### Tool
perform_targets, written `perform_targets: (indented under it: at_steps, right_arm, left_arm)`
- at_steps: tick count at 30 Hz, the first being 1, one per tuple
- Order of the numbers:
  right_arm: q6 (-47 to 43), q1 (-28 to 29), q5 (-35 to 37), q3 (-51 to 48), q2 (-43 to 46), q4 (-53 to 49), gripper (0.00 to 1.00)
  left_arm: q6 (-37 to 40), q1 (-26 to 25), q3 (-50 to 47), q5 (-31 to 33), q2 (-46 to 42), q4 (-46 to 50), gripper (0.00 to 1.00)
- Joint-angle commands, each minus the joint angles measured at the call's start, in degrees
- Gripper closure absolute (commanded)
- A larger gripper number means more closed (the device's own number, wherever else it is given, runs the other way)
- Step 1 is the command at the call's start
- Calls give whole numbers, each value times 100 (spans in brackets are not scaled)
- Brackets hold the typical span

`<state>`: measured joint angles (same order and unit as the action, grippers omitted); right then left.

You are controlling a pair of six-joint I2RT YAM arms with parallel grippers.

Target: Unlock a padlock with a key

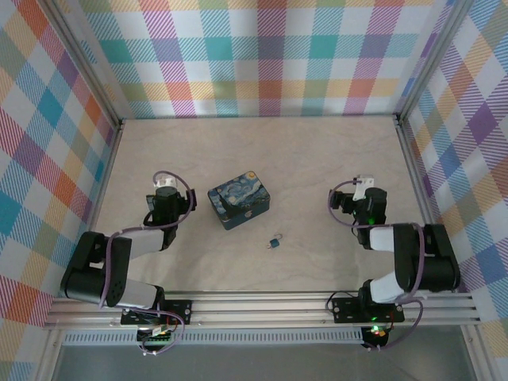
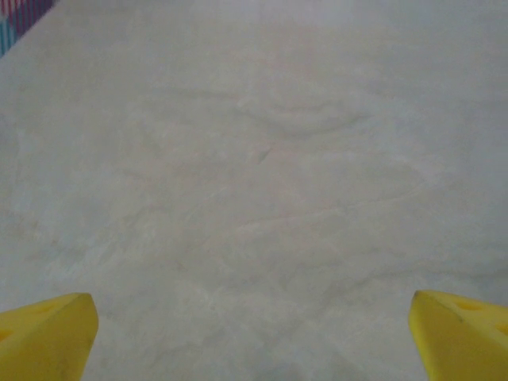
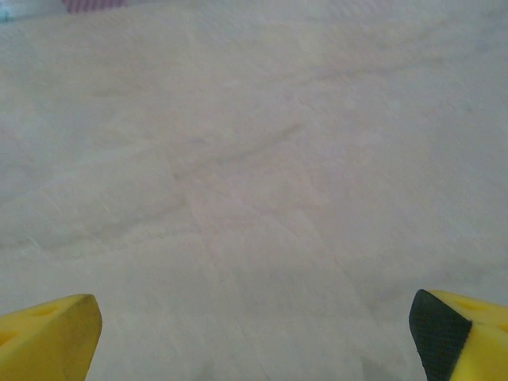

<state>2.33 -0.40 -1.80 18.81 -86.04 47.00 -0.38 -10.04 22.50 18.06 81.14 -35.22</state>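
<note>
The tiny bluish-teal padlock (image 1: 275, 242) with a thin silvery shackle lies on the table, near the front centre. It is too small here to tell whether a key is with it. My left gripper (image 1: 166, 193) is to the far left of it, and my right gripper (image 1: 366, 194) to its right and a little further back. Both are well apart from the padlock. In the left wrist view the left gripper (image 2: 252, 317) is open, its yellow fingertips (image 2: 48, 337) wide apart over bare table. My right gripper (image 3: 254, 317) is open the same way, with nothing between its fingers (image 3: 456, 333).
A blue-and-yellow starry-night printed tin (image 1: 239, 198) stands just behind and left of the padlock, between the two arms. Plaid walls (image 1: 262, 55) enclose the pale wooden table (image 1: 262, 151) on three sides. An aluminium rail (image 1: 262, 309) runs along the near edge.
</note>
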Motion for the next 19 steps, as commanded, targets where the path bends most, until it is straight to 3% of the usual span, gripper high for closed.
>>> perform_targets:
  at_steps: [1,4,8,19]
  right_arm:
    - [-97,-96,-283,268,-121,338,0]
    - [-36,-105,-177,420,-182,145,0]
    - [-61,-94,-186,408,-194,178,0]
    - [-179,12,-132,483,-203,61,0]
  left_arm:
    - [480,122,-254,-447,419,-1547,0]
    - [428,182,-239,-451,892,-1975,0]
    - [157,469,106,-746,836,-1193,0]
    - [130,500,116,-778,850,-1201,0]
